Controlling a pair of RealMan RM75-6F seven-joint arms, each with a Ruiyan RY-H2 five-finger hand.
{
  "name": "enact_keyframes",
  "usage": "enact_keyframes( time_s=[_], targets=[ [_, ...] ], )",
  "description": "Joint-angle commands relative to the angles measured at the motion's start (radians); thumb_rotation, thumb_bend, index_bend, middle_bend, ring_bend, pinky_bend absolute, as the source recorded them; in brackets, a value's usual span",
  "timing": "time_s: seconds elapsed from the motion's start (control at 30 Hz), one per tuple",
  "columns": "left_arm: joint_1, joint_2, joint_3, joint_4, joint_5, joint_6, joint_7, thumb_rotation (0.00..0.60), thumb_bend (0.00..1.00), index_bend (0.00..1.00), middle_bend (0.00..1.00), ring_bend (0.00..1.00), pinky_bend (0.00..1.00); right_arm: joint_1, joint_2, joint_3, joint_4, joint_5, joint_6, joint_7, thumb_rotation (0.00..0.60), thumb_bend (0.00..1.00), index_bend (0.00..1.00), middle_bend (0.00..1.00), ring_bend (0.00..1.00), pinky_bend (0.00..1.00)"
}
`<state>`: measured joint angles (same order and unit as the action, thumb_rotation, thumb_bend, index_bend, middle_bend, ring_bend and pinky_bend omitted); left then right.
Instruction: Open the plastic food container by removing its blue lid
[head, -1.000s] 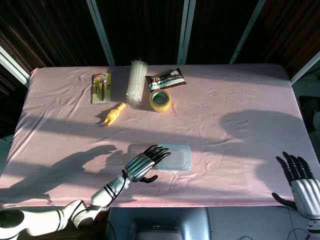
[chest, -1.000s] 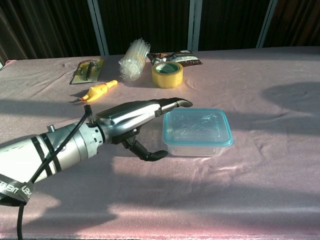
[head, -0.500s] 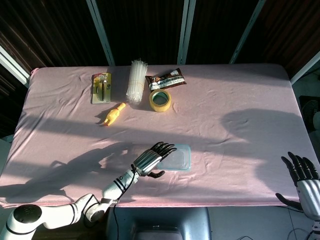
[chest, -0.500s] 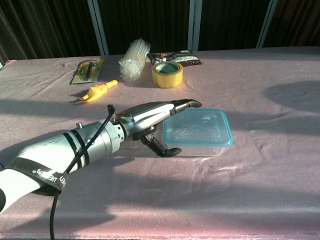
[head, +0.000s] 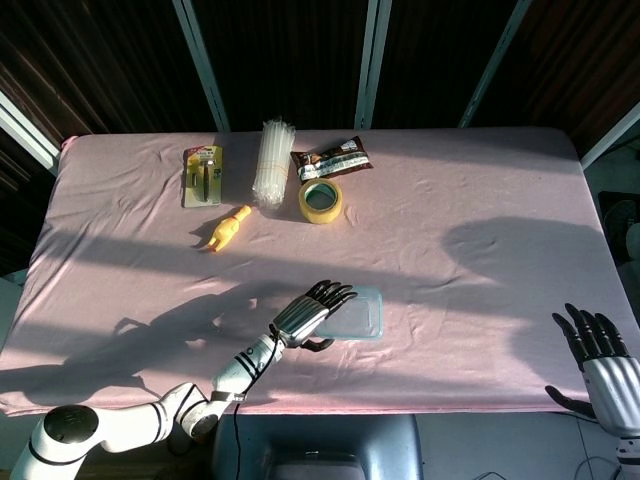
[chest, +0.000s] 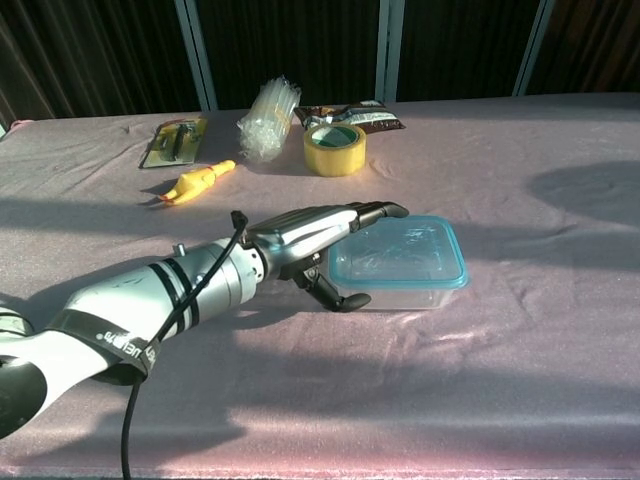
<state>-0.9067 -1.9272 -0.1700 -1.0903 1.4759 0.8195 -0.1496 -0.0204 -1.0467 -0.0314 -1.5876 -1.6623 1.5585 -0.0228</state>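
Left hand (chest: 312, 232) is at the near-left edge of the food container (chest: 400, 265); fingers (chest: 375, 211) stretched flat and close together over the blue lid (chest: 398, 250), thumb (chest: 335, 292) hooked down below, beside the container's side wall; can't tell if thumb or fingers actually touch; nothing gripped yet, lid still seated. Right hand (head: 598, 350) well off to the right, fingers spread, holding nothing.

Risks, imo: only one hand on the job, so prying up a lid corner w/ nobody bracing the base could lift or drag the whole box; it's light and clear, prob. slides easily on the pink cloth on the table (head: 480, 200). Fingers flat on top might press the lid tighter instead of peeling; thumb could slip off the rim. Tape roll (chest: 335, 148) and the other bits sit well beyond the fingertips, so little chance of knocking them.
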Motion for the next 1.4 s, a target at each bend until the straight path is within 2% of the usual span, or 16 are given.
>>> enact_keyframes(
  time_s=[0.03,0.23,0.4,0.5,0.77,0.97,1.4],
  targets=[
    [-0.001,-0.008,0.009,-0.001,-0.006,-0.003,-0.004,0.600,0.33,0.00,0.09,0.04,0.11,0.039,-0.027,0.000,0.004,-0.028,-0.053,-0.065,0.600,0.13,0.00,0.00,0.00,0.00],
    [-0.001,-0.027,0.027,0.007,0.011,0.019,0.002,0.600,0.33,0.00,0.11,0.06,0.13,0.100,-0.057,0.008,0.006,-0.051,-0.130,-0.114,0.600,0.13,0.05,0.00,0.00,0.00],
    [-0.004,-0.046,0.044,0.015,0.024,0.030,0.009,0.600,0.33,0.00,0.11,0.06,0.13,0.212,-0.129,0.034,0.038,-0.085,-0.247,-0.109,0.600,0.21,0.27,0.00,0.00,0.00],
    [-0.002,-0.048,0.052,0.009,0.031,0.043,0.011,0.600,0.33,0.00,0.10,0.05,0.13,0.311,-0.235,0.050,0.106,-0.147,-0.310,-0.066,0.600,0.25,0.32,0.00,0.00,0.00],
    [0.000,-0.026,0.061,-0.013,0.023,0.042,0.035,0.600,0.33,0.00,0.09,0.04,0.12,0.416,-0.426,0.047,0.263,-0.216,-0.312,0.001,0.600,0.32,0.50,0.06,0.00,0.00],
    [0.006,-0.001,0.065,-0.042,0.018,0.051,0.067,0.600,0.33,0.00,0.09,0.03,0.11,0.448,-0.486,0.040,0.294,-0.212,-0.317,-0.011,0.600,0.36,0.57,0.07,0.00,0.00],
    [0.014,0.021,0.076,-0.078,0.012,0.056,0.082,0.600,0.33,0.00,0.08,0.03,0.10,0.481,-0.509,0.016,0.299,-0.168,-0.340,-0.013,0.600,0.37,0.60,0.08,0.00,0.00]
  ],
)
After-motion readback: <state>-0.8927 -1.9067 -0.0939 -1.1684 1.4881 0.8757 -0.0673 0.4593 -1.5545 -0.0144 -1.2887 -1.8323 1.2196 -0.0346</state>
